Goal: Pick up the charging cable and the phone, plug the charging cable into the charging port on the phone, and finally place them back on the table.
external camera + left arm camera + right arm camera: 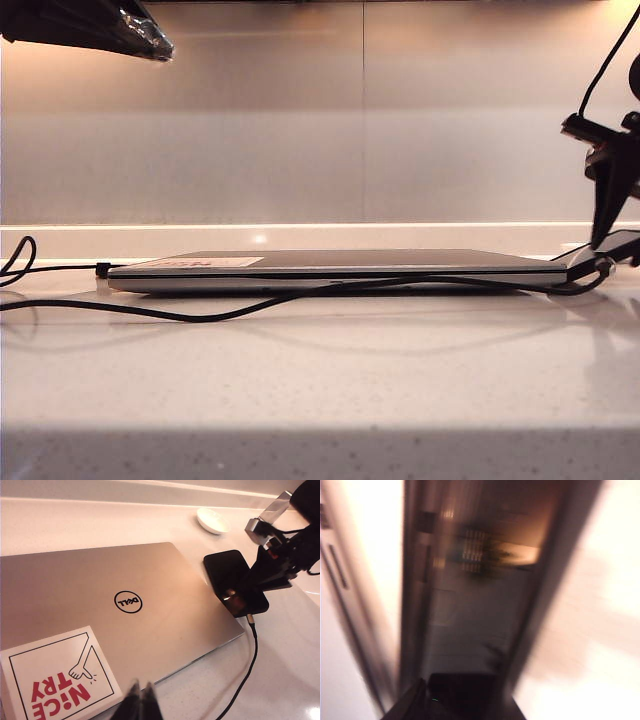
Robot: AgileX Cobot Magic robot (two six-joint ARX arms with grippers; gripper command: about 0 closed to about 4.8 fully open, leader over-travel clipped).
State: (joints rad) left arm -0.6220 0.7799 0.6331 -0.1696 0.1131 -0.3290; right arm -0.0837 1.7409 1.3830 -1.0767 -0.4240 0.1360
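The phone (227,572) is a black slab beside the laptop's right corner, one end propped up (624,243). The charging cable (251,655) ends in a small metal plug at the phone's near end, and its black line (200,315) trails across the table (330,390) in front of the laptop. My right gripper (244,596) points down right over the phone (603,236). Its wrist view is blurred, with dark fingers (412,702) close above the phone's glossy face (480,630). My left gripper (140,700) is shut on nothing, high above the laptop's front edge.
A closed silver laptop (330,270) with a "NICE TRY" sticker (55,680) lies mid-table. A second black cable (20,262) plugs into its left end. A small white dish (212,520) sits behind the phone. The left arm (90,25) hangs at the top left.
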